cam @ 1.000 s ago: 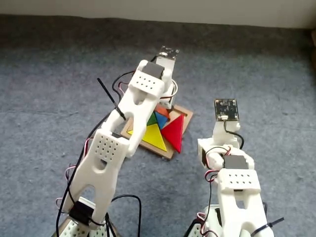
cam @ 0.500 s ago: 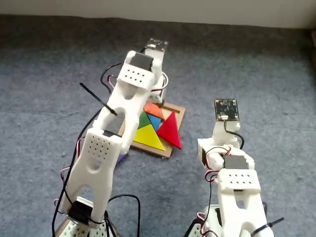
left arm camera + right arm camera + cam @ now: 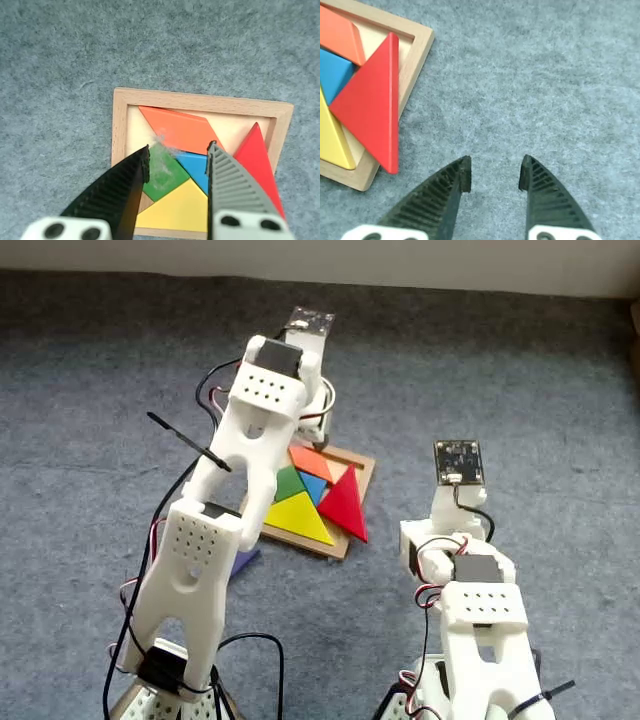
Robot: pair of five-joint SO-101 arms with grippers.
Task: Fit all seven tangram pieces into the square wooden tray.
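The square wooden tray (image 3: 366,464) lies on the carpet in the middle. In it are an orange parallelogram (image 3: 180,130), a green piece (image 3: 162,172), a blue piece (image 3: 197,167) and a yellow triangle (image 3: 175,210). A red triangle (image 3: 345,502) lies askew, its tip hanging over the tray's right rim. A purple piece (image 3: 243,560) lies on the carpet beside the left arm. My left gripper (image 3: 177,150) hangs open above the green and blue pieces, holding nothing. My right gripper (image 3: 494,172) is open over bare carpet, to the right of the tray.
Grey carpet (image 3: 520,390) surrounds the tray on all sides. The left arm (image 3: 245,440) stretches over the tray's left part and hides it from above. The right arm (image 3: 455,540) stands near the front right. A pale wall edge runs along the far side.
The left arm has swung leftward and farther back over the tray, and the tray has shifted slightly left. The purple piece has come into view beside the arm. The right arm has kept still.
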